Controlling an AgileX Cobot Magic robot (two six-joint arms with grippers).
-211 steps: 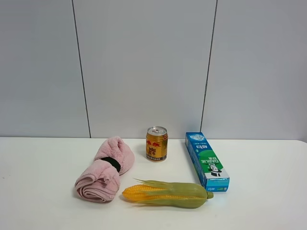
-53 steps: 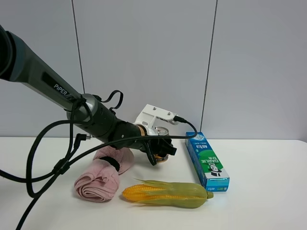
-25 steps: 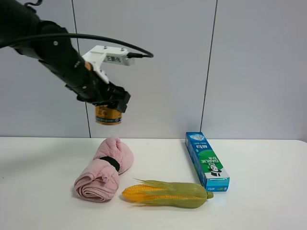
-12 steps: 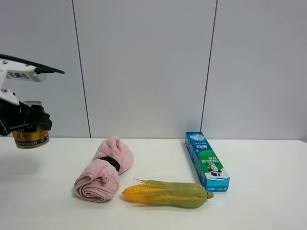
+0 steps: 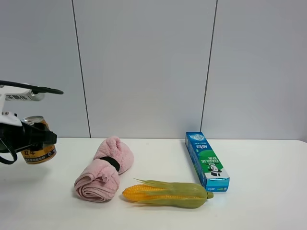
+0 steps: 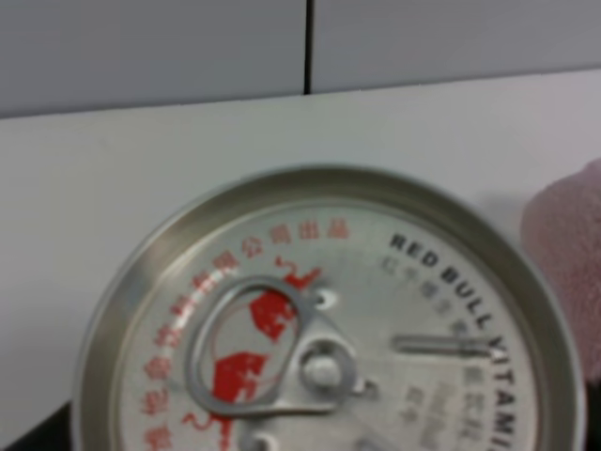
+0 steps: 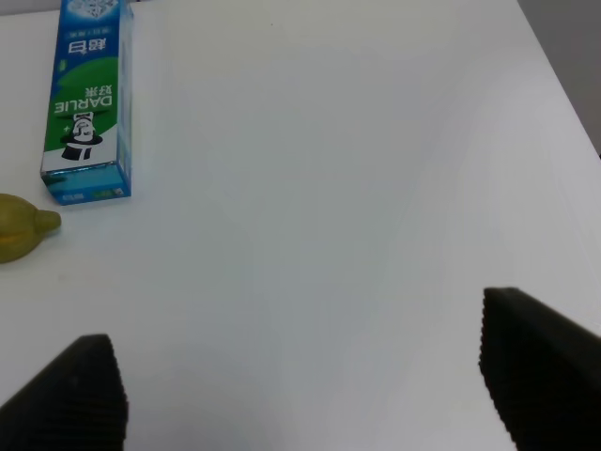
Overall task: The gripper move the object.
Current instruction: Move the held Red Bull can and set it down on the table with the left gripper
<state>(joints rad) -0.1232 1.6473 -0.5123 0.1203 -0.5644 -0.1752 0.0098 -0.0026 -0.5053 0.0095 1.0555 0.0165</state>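
The gold-yellow can [image 5: 38,151] with red lettering hangs tilted in my left gripper [image 5: 32,139] at the far left of the exterior high view, a little above the white table [image 5: 158,213]. The gripper's black jaws are shut on the can's upper part. In the left wrist view the can's silver top [image 6: 329,329] with its pull tab fills the frame. My right gripper [image 7: 300,376] is open and empty: its two black fingertips [image 7: 70,395] stand far apart over bare table.
A rolled pink towel [image 5: 103,170] lies right of the can. A corn cob [image 5: 165,192] lies in front at the middle. A blue-green box [image 5: 206,160] lies at the right, also in the right wrist view [image 7: 86,113]. A grey panelled wall stands behind.
The left gripper took the can from the table's middle, lifted it and carried it left. In the last half second it lowered the can slightly and tilted it.
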